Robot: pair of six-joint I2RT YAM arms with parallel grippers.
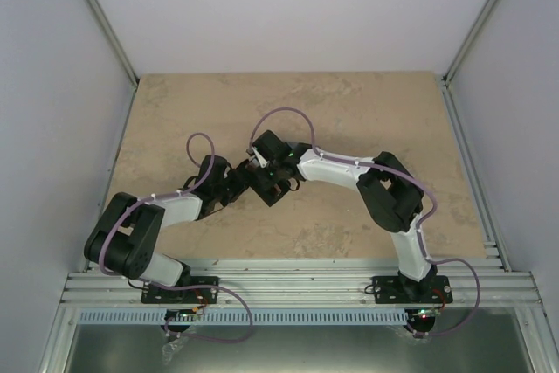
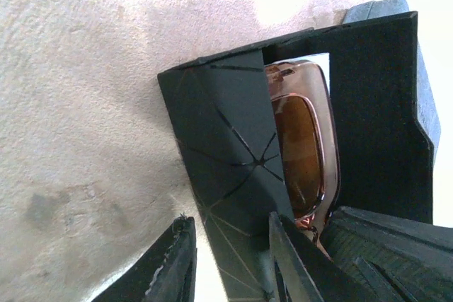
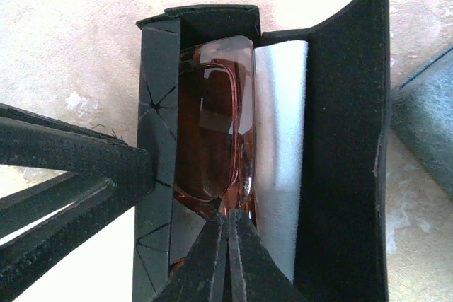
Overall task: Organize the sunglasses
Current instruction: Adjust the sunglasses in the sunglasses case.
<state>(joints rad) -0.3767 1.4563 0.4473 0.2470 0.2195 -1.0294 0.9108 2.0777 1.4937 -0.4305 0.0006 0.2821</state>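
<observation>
The brown amber-framed sunglasses [image 3: 212,132] lie folded inside an open black case [image 3: 347,139], also seen in the left wrist view [image 2: 301,146]. My right gripper [image 3: 228,235] is shut, its tips together at the near end of the brown frame. My left gripper [image 2: 230,259] is at the case's folded side wall [image 2: 226,139], both fingers [image 2: 173,263] outside it. In the top view both grippers, left [image 1: 238,183] and right [image 1: 278,172], meet over the case [image 1: 269,191] at the table's middle. The black sunglasses are out of view.
A pale cloth [image 3: 279,139] lines the case beside the glasses. A grey-blue case [image 3: 425,125] lies right of the black case, and its corner shows in the left wrist view [image 2: 375,8]. The beige table [image 1: 349,111] has grey walls on three sides.
</observation>
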